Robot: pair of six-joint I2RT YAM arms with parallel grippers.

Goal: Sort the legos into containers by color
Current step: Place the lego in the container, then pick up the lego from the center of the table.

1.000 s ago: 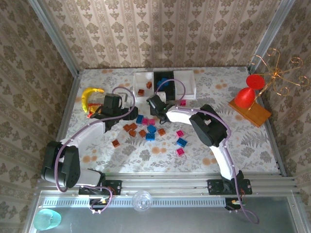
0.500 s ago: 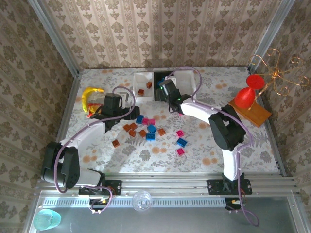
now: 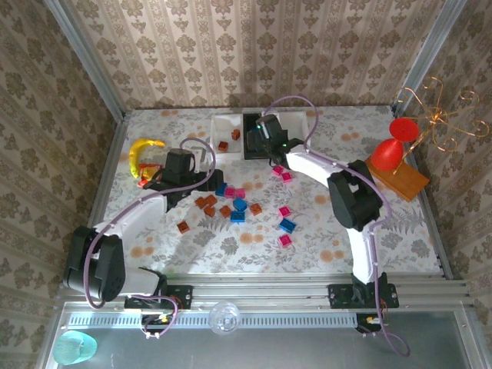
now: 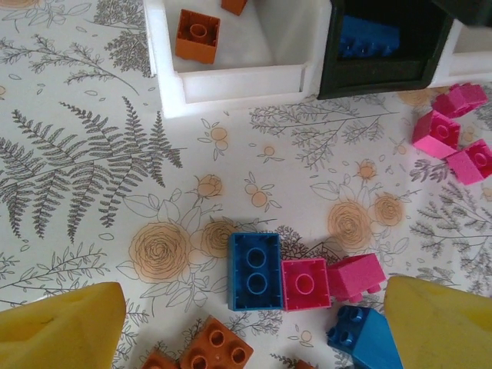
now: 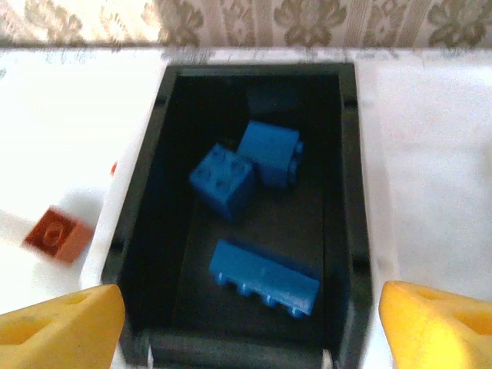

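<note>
On the table with the flower-printed cloth [image 3: 384, 223], closed in by walls of patterned wallpaper [image 3: 254, 54], the largest side thing is the flat orange wooden board [image 3: 400, 181] at the far right edge; it carries a red plastic shape [image 3: 388, 154]. The curved yellow toy banana [image 3: 142, 150] lies at the far left; only the board is well apart from the bricks.

The row of three small shallow rectangular trays [image 3: 231, 127] sits at the far middle of the table. The white left tray [image 4: 231, 81] holds two brown-orange bricks [image 4: 197, 34]; the black middle tray [image 5: 350, 192] holds three blue bricks [image 5: 223, 181]; what is inside the white right tray [image 3: 300, 127] I cannot tell.

The loose small plastic lego bricks [image 3: 239, 205] are scattered in front of the trays, between the two arms, in brown-orange, blue and pink; three pink bricks [image 4: 453, 142] lie near the front of the black tray.

The left gripper [image 4: 254, 323] hangs low over this scatter; its yellow fingers [image 4: 61, 323] are spread wide and pinch nothing; below the gap a blue oblong brick [image 4: 255, 270] touches a pink square brick [image 4: 306, 283]. The right gripper [image 5: 246, 330] is above the black middle tray; its jaws are spread about as wide as the tray and hold nothing.
</note>
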